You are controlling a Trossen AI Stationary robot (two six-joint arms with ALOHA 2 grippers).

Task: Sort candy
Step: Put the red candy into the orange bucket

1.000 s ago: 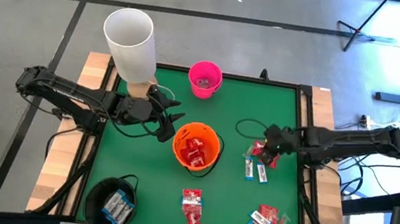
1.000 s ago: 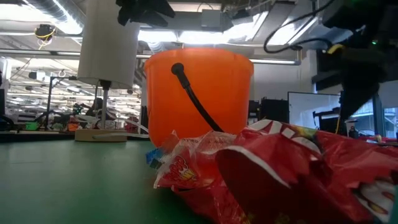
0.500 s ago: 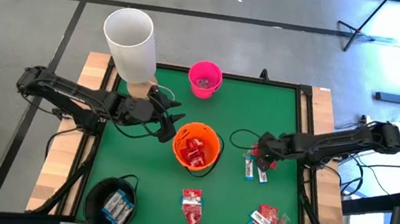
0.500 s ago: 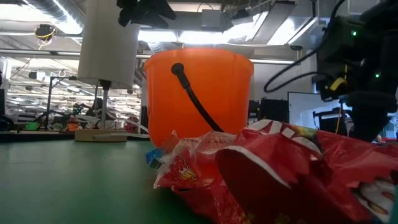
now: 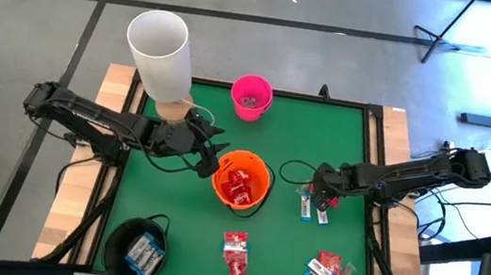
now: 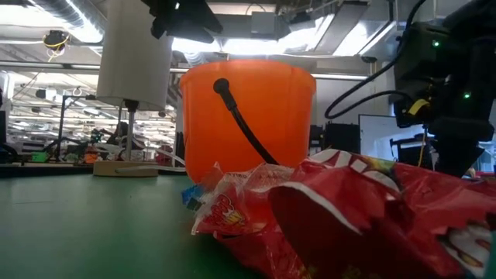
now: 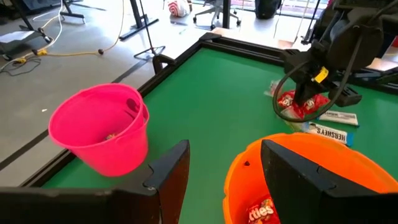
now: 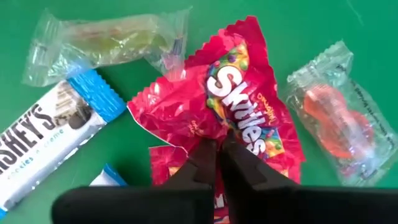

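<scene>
Right gripper (image 8: 218,144) jaws pinching red Skittles packet (image 8: 233,118)

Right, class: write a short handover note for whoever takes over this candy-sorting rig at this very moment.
Right gripper: shut, pinching the red Skittles packet in the pile right of the orange bucket.
Left gripper: open, empty, hovering at the orange bucket's left rim.
Done: red packets lie in the orange bucket; white-and-blue bars are in the black bucket.
Left: the Hershey's bar and clear-wrapped sweets beside the right gripper, the front-centre red packets, and the front-right pile.
</scene>
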